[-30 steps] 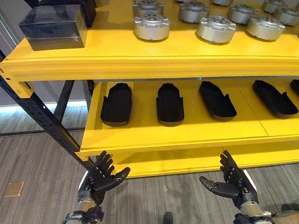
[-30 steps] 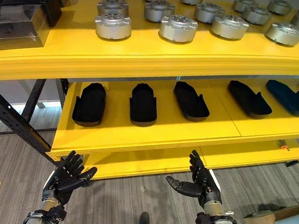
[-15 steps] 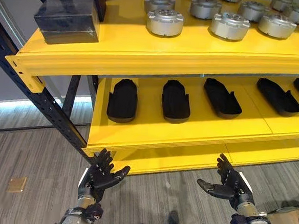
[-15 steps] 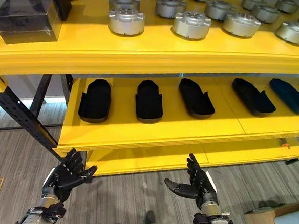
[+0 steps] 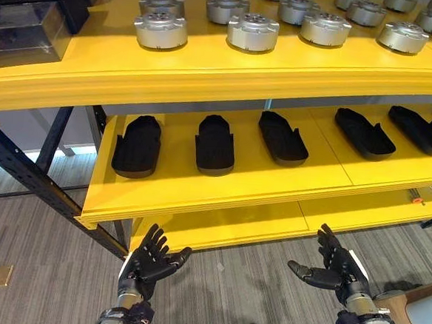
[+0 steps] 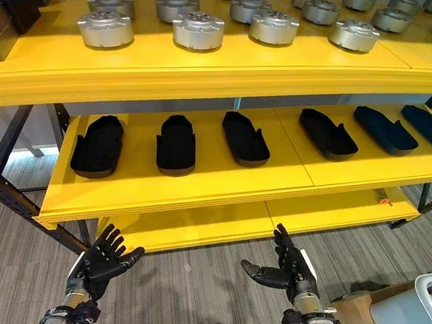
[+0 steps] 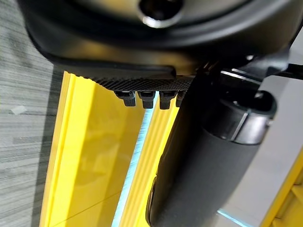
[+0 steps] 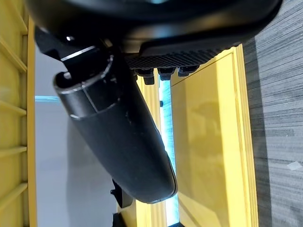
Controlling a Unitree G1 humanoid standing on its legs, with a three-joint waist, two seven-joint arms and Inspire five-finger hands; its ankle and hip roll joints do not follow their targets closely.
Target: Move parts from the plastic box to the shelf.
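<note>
Your left hand (image 5: 148,262) and right hand (image 5: 335,267) hang empty over the grey floor (image 5: 38,268), fingers spread, below the yellow metal shelf (image 5: 207,72). Round silver metal parts (image 5: 252,31) sit on its top level, black moulded trays (image 5: 215,143) on the middle one.

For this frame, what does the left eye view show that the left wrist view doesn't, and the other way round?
Left eye view: silver round parts and dark boxes on the top level, black moulded pieces on the level below, and the right hand, open above the floor.
Left wrist view: the left hand from close up, its straight fingertips holding nothing.
Both: the left hand, the yellow shelf and the grey floor.
</note>
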